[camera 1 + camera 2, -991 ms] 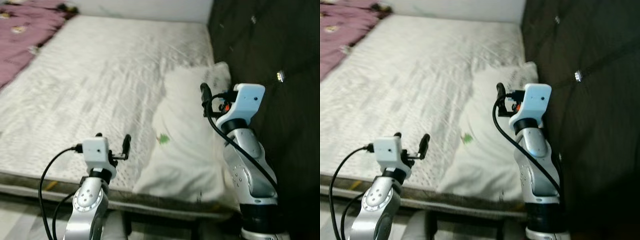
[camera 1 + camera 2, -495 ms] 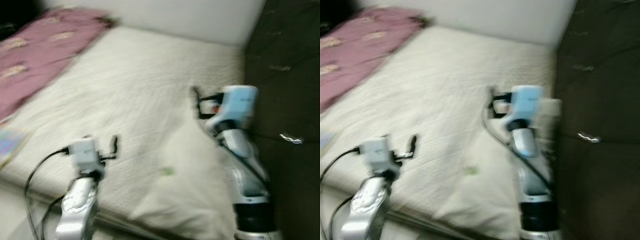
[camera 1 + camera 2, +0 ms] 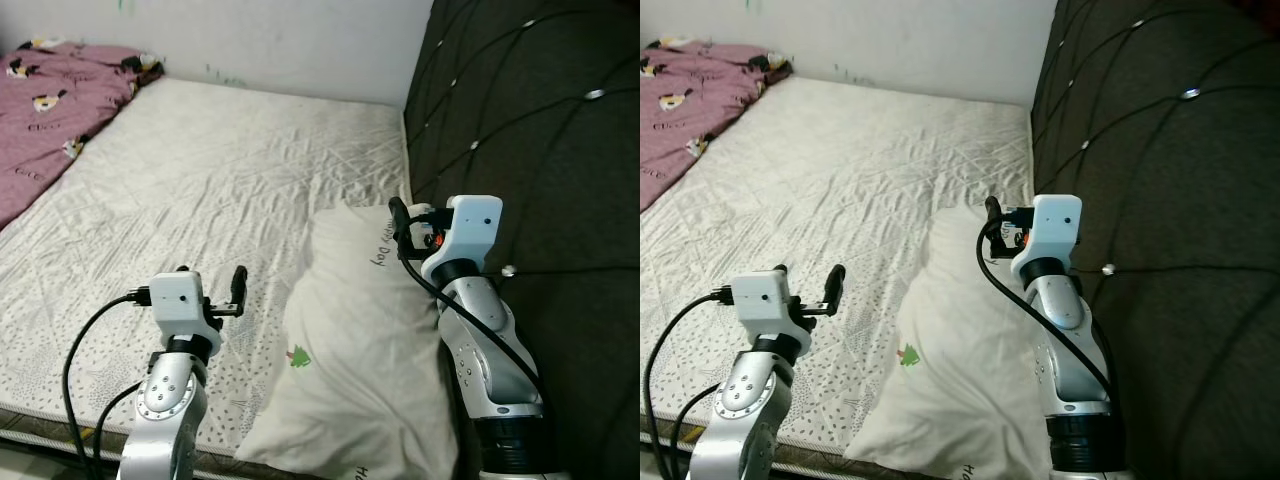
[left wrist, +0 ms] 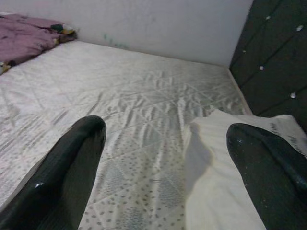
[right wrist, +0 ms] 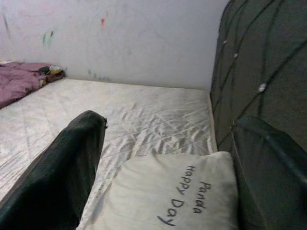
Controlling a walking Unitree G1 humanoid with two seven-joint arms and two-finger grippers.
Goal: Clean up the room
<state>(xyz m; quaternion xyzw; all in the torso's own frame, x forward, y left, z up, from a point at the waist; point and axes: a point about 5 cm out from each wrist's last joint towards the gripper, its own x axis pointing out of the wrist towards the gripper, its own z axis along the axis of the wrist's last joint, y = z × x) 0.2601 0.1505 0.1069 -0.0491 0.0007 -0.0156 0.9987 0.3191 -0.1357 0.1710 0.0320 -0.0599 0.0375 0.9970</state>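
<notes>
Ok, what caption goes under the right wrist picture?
Open right gripper hovers over the white "Panda Happy Day" pillow beside the dark headboard.

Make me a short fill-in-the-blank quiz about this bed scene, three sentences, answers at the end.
1. The white pillow lies against the dark tufted ______.
2. The words printed on the pillow read Panda Happy ______.
3. The blanket bunched at the mattress's far left is ______ in colour.

Missing words: headboard; Day; purple
</notes>
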